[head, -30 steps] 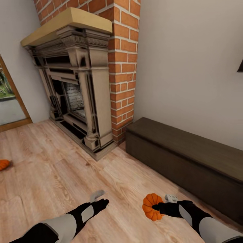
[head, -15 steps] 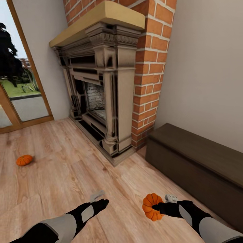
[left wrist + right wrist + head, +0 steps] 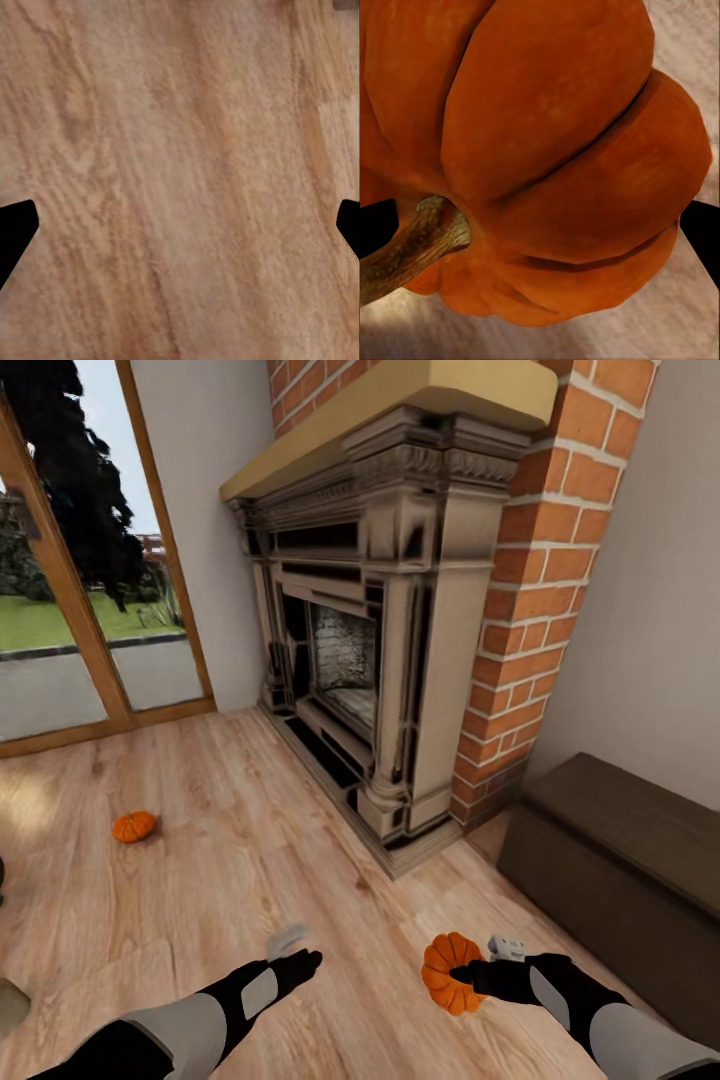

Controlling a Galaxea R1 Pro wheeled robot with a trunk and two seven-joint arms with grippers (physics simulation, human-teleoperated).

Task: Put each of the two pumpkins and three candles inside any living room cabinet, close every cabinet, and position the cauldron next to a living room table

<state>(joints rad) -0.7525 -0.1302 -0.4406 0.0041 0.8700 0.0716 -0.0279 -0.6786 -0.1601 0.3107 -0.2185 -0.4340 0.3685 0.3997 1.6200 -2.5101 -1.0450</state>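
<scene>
Pumpkin carried toward storage

One pumpkin (image 3: 447, 972) is gripped by the right claw (image 3: 470, 973); the left claw (image 3: 300, 958) hangs released. The cabinet (image 3: 620, 860), at two o'clock, must be opened next; another pumpkin (image 3: 133, 826) lies at ten o'clock.

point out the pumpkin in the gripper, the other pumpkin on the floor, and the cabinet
held pumpkin (image 3: 447, 972), head view, on its orange ribbed side
floor pumpkin (image 3: 133, 826), head view, on its orange body
cabinet (image 3: 640, 830), head view, on its dark wood top

Matt ribbed pumpkin (image 3: 547, 150), wood-grain floor (image 3: 180, 180)
</scene>
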